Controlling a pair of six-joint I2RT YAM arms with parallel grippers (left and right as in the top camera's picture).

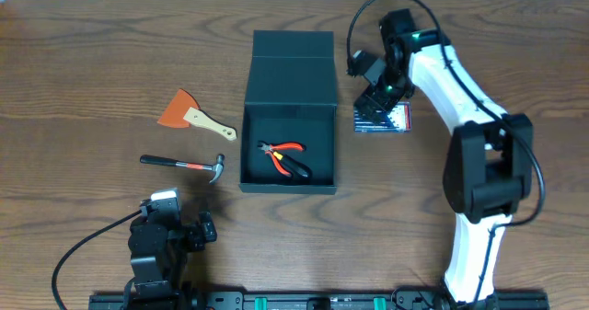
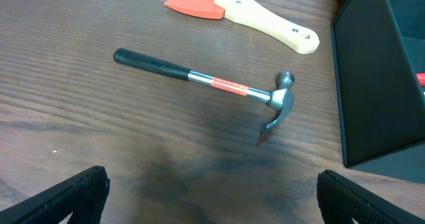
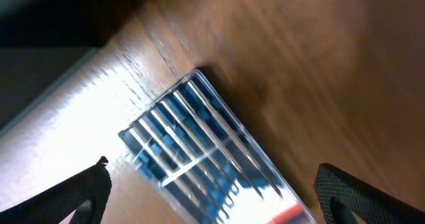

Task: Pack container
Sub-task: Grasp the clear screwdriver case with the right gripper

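Note:
The container point(image 1: 287, 187), a square black box, stands open at the table's middle with its flap lid laid back. Red-handled pliers point(image 1: 283, 157) lie inside it. Its dark side wall point(image 2: 378, 78) shows at the right of the left wrist view. My right gripper point(image 1: 377, 94) hovers open over a small blue case of bits point(image 1: 382, 119), right of the container; in the right wrist view the case point(image 3: 199, 151) lies between my spread fingers point(image 3: 66, 197). My left gripper point(image 1: 204, 229) is open near the front edge, short of a hammer point(image 2: 212, 84).
An orange scraper with a wooden handle point(image 1: 191, 114) lies left of the container, beyond the hammer point(image 1: 184, 164). The same scraper point(image 2: 246, 8) shows at the top of the left wrist view. The right arm's white links point(image 1: 479, 172) stretch along the table's right side.

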